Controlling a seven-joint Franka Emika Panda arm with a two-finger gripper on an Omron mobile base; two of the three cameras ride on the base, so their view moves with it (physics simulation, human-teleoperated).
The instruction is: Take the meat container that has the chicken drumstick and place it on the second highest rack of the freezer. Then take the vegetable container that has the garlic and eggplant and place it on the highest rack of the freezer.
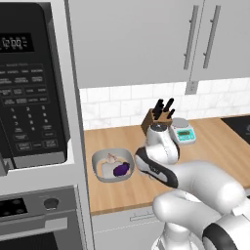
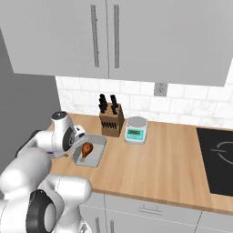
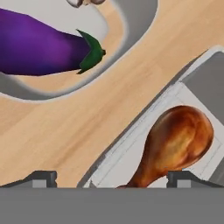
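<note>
The meat container [image 2: 93, 154], a shallow light-grey tray, sits on the counter with the chicken drumstick [image 2: 86, 148] inside. In the hand view the drumstick [image 3: 177, 142] lies just past the tray's rim [image 3: 131, 129]. My gripper [image 3: 113, 178] hovers open right over that rim; one fingertip [image 3: 41, 177] is above bare wood, the other above the tray. Beside the tray stands the rounded grey bowl [image 1: 100, 158] holding the purple eggplant [image 1: 120, 170] and the garlic [image 1: 111, 157]. The freezer and its racks are out of view.
A knife block [image 2: 111, 120] and a kitchen scale [image 2: 136, 129] stand behind the tray against the tiled wall. A black cooktop [image 2: 218, 159] lies at the right. A microwave [image 1: 29, 88] over an oven [image 1: 34, 219] stands left of the counter. Wall cabinets hang above.
</note>
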